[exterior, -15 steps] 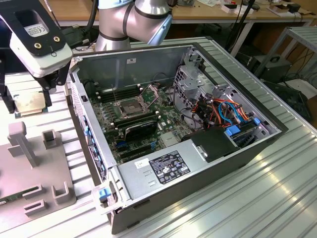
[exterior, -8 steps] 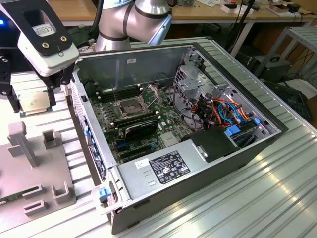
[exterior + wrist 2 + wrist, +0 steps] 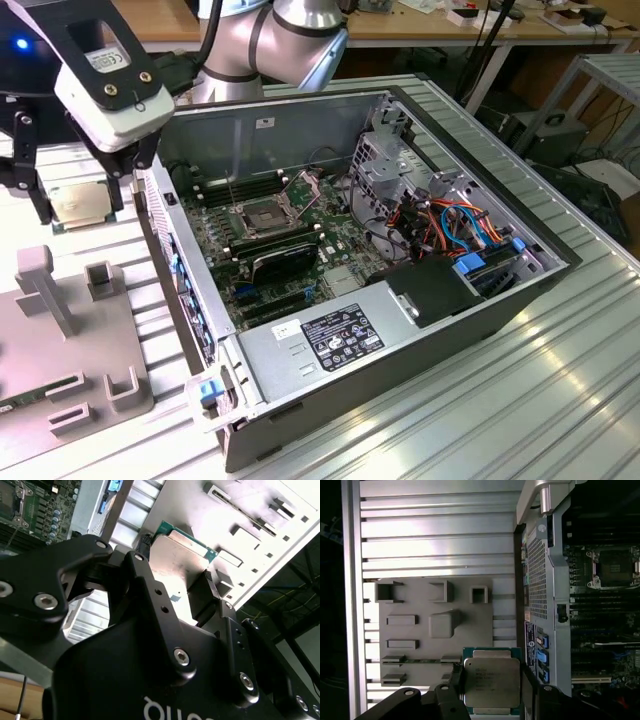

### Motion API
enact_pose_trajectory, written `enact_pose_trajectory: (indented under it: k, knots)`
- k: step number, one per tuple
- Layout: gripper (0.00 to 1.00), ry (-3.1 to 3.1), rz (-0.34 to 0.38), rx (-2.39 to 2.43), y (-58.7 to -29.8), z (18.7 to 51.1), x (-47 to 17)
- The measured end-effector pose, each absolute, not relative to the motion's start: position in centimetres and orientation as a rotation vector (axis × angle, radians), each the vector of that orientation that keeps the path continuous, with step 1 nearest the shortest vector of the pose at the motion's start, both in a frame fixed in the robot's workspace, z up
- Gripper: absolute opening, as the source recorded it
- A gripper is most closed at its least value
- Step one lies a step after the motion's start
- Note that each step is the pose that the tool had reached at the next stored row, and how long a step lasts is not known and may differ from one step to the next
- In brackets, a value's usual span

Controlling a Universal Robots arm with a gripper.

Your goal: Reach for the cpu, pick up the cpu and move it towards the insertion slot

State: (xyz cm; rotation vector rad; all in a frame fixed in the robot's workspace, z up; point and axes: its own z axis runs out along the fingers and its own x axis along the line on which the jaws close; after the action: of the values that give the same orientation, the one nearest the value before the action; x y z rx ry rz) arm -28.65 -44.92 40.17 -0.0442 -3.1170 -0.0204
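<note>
My gripper (image 3: 492, 687) straddles the cpu (image 3: 492, 681) at the lower middle of the first wrist view, fingers (image 3: 145, 587) at its opposite edges — they already hold it. It looks light, stiff, thin, fragile underneath — best held by its edges. Its print is unreadable.

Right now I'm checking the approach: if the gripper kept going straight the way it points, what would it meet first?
Most likely the ribbed metal table or the edge of the grey tray: in both wrist views the gripper already holds the cpu, a finger on either side. How much gap remains is unclear.
</note>
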Motion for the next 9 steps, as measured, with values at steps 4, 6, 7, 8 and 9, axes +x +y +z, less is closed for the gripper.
enact_pose_trajectory:
  k: [4,6,7,8,9]
  knots:
    - [0.55,-3.117,-0.020,-0.044,-44.9,40.2,-28.3]
    - [0.55,-3.117,-0.020,-0.044,-44.9,40.2,-28.0]
    - [0.55,-3.117,-0.020,-0.044,-44.9,40.2,-27.9]
    - [0.55,-3.117,-0.020,-0.044,-44.9,40.2,-27.6]
    - [0.55,-3.117,-0.020,-0.044,-44.9,40.2,-27.0]
